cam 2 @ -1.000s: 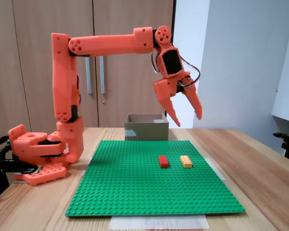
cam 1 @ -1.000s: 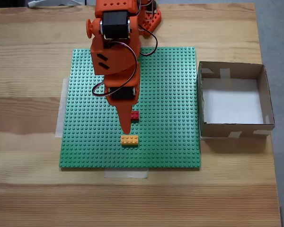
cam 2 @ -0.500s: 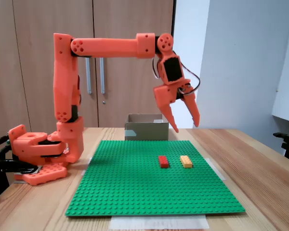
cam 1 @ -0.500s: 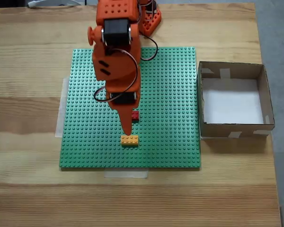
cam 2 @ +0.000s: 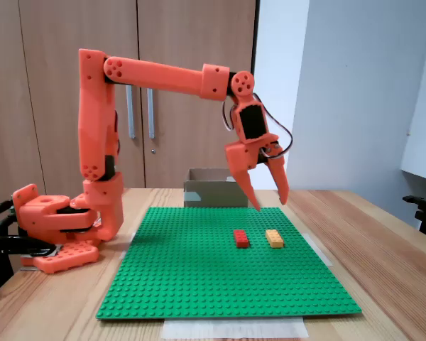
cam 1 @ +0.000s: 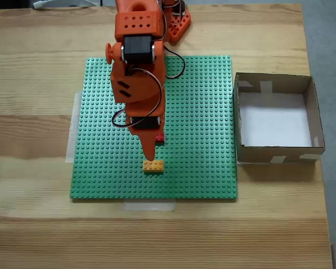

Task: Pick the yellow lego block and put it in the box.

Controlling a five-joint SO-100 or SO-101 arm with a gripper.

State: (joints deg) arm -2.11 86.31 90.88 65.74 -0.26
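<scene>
The yellow lego block [cam 1: 153,166] [cam 2: 274,238] lies on the green baseplate [cam 1: 201,112] [cam 2: 199,284] near its front edge in the top-down fixed view. My orange gripper [cam 1: 149,155] [cam 2: 270,204] hangs open above the block, fingertips pointing down, nothing between them. In the side fixed view its tips are a short way above the plate, apart from the block. The box [cam 1: 243,117] [cam 2: 213,190], brown cardboard with a white bottom, stands off the plate's right edge in the top-down view and holds nothing.
A red brick [cam 1: 160,136] [cam 2: 241,239] sits on the plate just beside the yellow one, partly under the arm in the top-down view. The arm's base [cam 2: 53,227] stands at the plate's far end. Wooden table [cam 1: 33,224] surrounds the plate.
The arm has lowered steadily, bringing the open gripper down closer to the yellow block. The bricks and box have not moved.
</scene>
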